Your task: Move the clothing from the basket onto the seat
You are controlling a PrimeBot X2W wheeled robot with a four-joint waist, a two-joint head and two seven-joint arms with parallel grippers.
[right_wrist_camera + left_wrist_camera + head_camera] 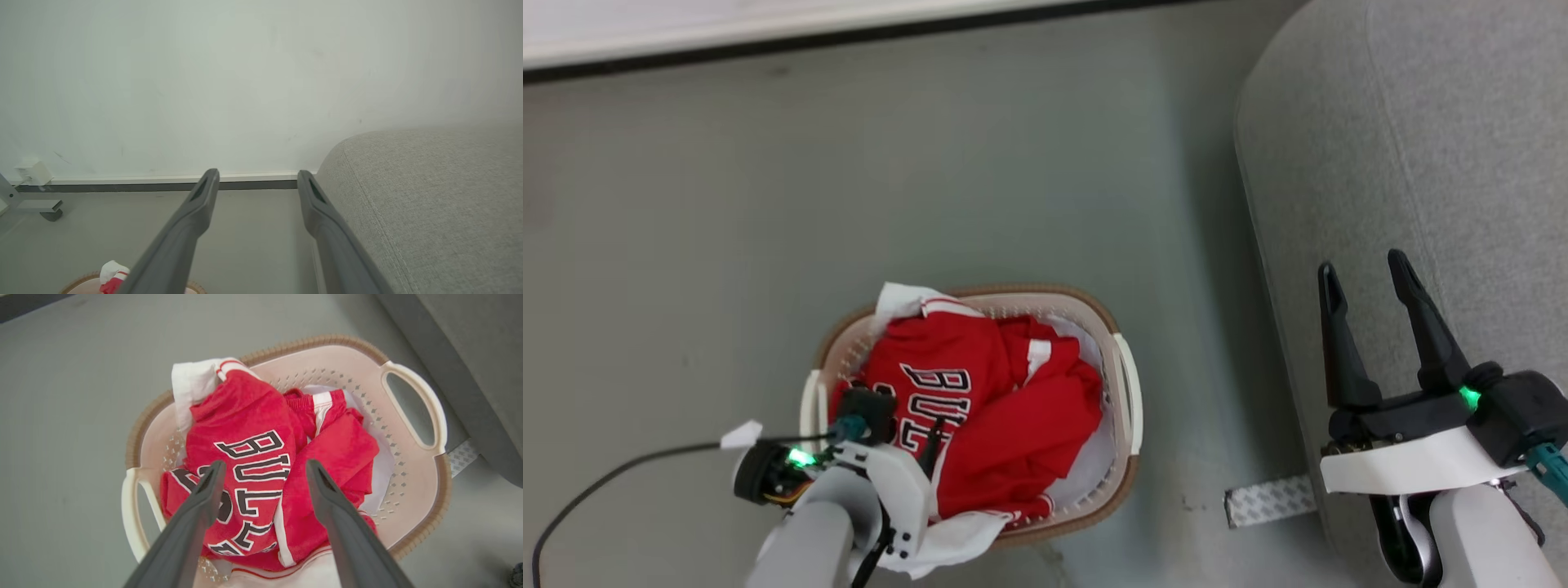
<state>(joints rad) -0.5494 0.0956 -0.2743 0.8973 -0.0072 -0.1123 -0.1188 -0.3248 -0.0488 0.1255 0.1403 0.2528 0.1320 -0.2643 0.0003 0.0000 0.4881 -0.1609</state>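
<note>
Grey upholstered seat [1421,163] at the right, rounded padded edge facing the floor [931,163]. Left of it and apart, down on that floor: cream basket [1123,457] with brown rim and side handles. Heaped inside: red clothing [996,408], with the jersey [931,384] and its white-edged black lettering uppermost, a plainer red piece [1021,441] to its right, and white fabric [903,298] spilling over the far rim. Left end effector [261,469] released, fingers spread above the lettering, grasping nothing. Right end effector [1362,269] released too, empty, over the seat's edge. Pale tape strip [1270,500] between basket and seat.
</note>
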